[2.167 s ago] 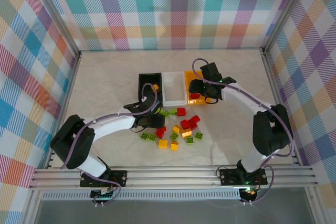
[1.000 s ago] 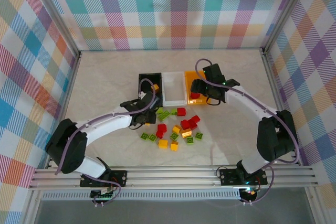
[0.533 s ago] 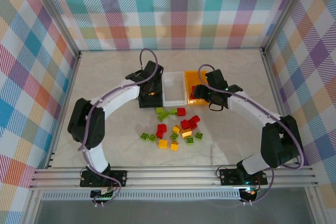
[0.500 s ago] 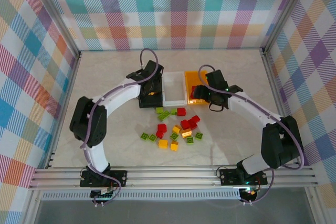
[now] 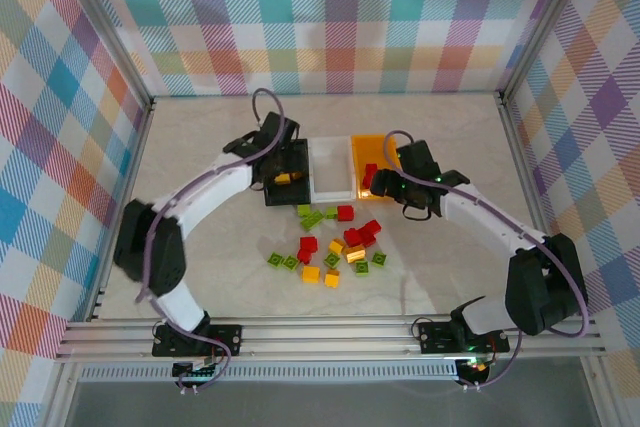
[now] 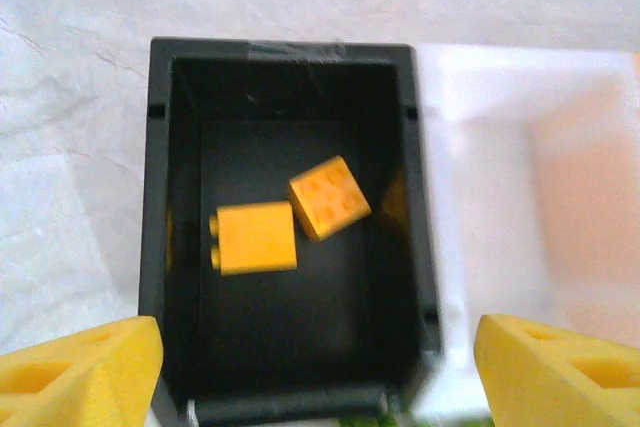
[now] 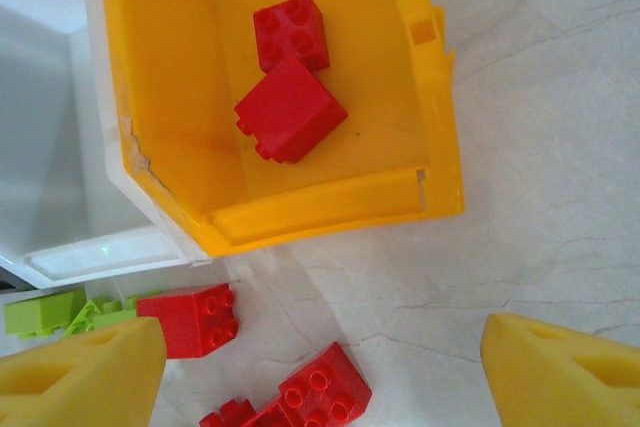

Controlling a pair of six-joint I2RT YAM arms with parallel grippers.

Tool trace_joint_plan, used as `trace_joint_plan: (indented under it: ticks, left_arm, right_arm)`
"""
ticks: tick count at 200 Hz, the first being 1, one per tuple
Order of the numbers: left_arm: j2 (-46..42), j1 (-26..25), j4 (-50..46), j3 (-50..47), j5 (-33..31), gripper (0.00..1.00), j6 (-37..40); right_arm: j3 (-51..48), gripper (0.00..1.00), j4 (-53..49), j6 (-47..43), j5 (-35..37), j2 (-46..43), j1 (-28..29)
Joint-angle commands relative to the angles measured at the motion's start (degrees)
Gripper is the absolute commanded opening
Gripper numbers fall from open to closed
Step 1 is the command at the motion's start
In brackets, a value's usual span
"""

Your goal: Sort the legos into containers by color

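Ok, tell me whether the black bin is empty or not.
Not empty. The black bin holds two yellow-orange legos, lying on its floor near the middle.

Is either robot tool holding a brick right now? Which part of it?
Nothing is held. The left tool stands open over the black plastic bin, where two yellow-orange toy bricks lie loose. The right tool is open and empty too.

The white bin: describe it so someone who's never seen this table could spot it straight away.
On the pale table, three small bins stand side by side just beyond the scattered bricks. The white bin is the middle one. Its neighbours are a black bin holding yellow bricks and an orange bin holding red bricks.
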Motion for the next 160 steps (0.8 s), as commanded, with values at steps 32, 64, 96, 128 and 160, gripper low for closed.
trace_joint_plan:
  ticks: [32,64,96,128,160]
  left_arm:
    - [-18.5,-4.7,-3.4,-20.8,9.9,0.86,-7.9]
    - [-26.1,-7.6,-5.0,-32.7,14.6,0.85,-13.1]
    - [-29.8,-9.1,-3.6,-40.0,15.2,0.74,-15.4]
    - [-27.8,-9.1,0.1,-41.6,13.8,0.71,-14.7]
    - [-22.6,-8.3,0.5,-40.4,12.1,0.63,-13.1]
  right_arm:
    - [-3.6,0.82,0.2,1.9,-2.8,-3.2,0.1]
    - [-4.9,0.82,1.0,2.1,-3.1,-3.5,0.1]
    - [-5.6,0.83,1.7,2.3,-3.1,-3.2,0.1]
    - [-5.7,0.83,1.7,2.0,-2.8,-3.2,0.1]
    - [-5.8,0.83,1.2,1.6,-1.8,-3.6,0.1]
